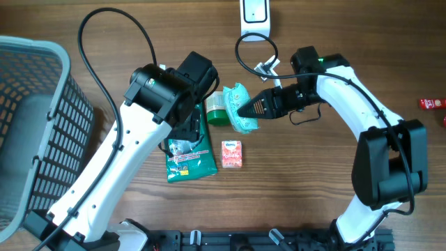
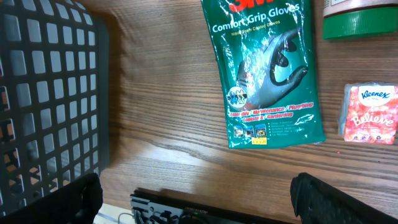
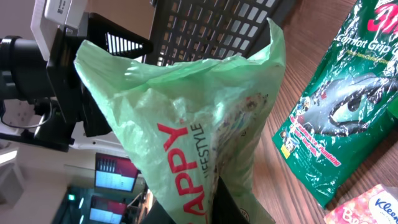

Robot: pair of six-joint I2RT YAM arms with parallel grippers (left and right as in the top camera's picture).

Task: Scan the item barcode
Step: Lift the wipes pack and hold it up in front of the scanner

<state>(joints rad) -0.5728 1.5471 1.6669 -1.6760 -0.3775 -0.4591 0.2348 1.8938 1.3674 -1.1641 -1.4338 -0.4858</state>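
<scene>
Nearest the robot, a dark green plastic packet of grip gloves (image 1: 188, 157) and a small pink tissue pack (image 1: 232, 154) are lying flat and apart on the wooden bench (image 1: 300, 188). The left claw (image 2: 199, 202) is hanging above them, spread wide and grasping nothing. Just beyond, a green-lidded jar (image 1: 217, 109) is lying beside the item being handled, a crinkled light-green plastic pouch with red lettering (image 1: 237, 94). The right claw (image 1: 248, 109) is clenching that pouch by one edge and appears to be holding it up off the bench. A grey plastic mesh basket (image 1: 28, 125) is standing at the left, and a small red object (image 1: 432, 103) is lying at the right edge. Farthest away, at the back edge, a white device (image 1: 254, 14), apparently the scanner, is waiting well apart from the pouch. The pick-up looks done. No barcode is showing in any view, so carrying the pouch over and turning its code to the scanner is what is remaining.
</scene>
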